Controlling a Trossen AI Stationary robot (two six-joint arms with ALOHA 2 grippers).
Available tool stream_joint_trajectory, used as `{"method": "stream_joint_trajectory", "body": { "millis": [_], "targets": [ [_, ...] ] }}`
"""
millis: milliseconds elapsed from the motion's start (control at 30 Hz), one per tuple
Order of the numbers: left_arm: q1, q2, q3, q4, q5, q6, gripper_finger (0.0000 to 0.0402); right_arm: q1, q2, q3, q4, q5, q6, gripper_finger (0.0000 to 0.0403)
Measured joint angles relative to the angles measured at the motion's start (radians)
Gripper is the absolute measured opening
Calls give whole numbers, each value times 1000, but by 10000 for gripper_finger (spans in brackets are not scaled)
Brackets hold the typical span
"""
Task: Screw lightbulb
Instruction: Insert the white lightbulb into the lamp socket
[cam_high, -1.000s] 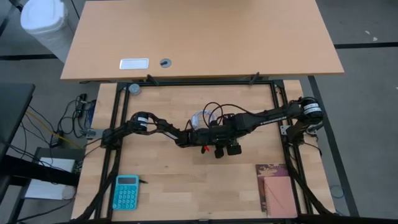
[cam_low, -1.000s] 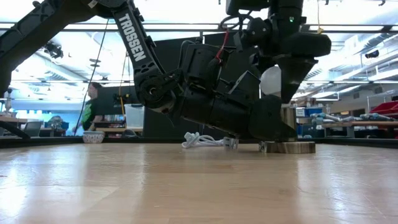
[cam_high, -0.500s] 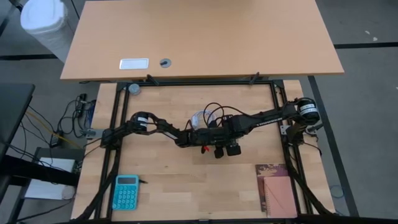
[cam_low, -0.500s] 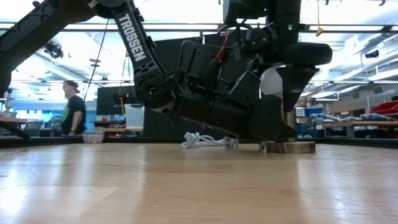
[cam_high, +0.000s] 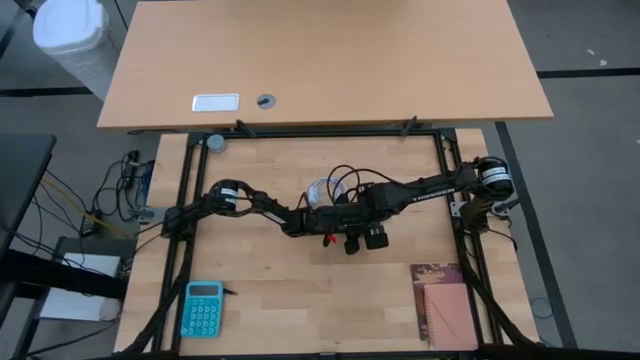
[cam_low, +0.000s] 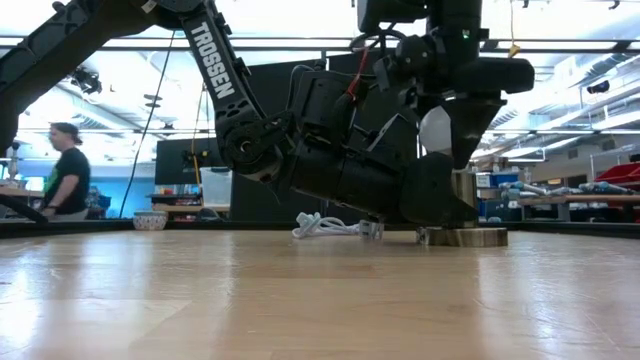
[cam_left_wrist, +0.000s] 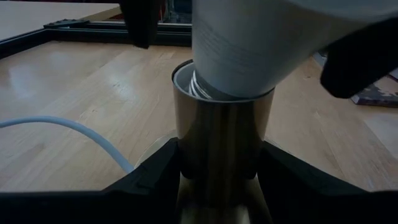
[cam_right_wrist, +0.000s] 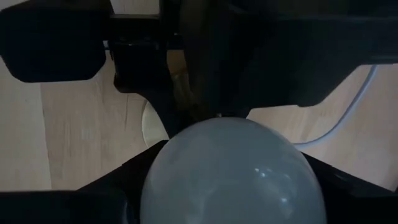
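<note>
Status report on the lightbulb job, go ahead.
Left claw clamped on brass socket. Right claw around lightbulb, bulb's base seated in socket. Nothing in the way.

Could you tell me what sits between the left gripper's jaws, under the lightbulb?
A brass socket tube, clamped by the left gripper; the lightbulb enters its top, in the left wrist view.
</note>
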Motion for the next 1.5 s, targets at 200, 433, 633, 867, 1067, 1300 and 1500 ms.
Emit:
{"method": "stream_joint_trajectory", "body": {
  "millis": [200,433,633,867,1067,1300,1500],
  "targets": [
    [0,0,0,0,0,0,194,-7,0,0,-1,-6,-6,249],
    [0,0,0,-1,-1,-1,194,-17,0,1,-46,25,12,271],
    [0,0,0,0,0,-1,194,-29,0,1,-82,9,24,252],
    [0,0,0,-1,0,0,194,-31,-3,1,-74,-5,11,257],
    [0,0,0,-1,6,-1,194,-50,-4,1,-69,-36,0,256],
    [0,0,0,-1,9,-2,194,-60,-5,0,-67,-64,26,253],
    [0,0,0,-1,9,-25,194,-63,-5,0,-76,-71,81,256]
  ]
}}
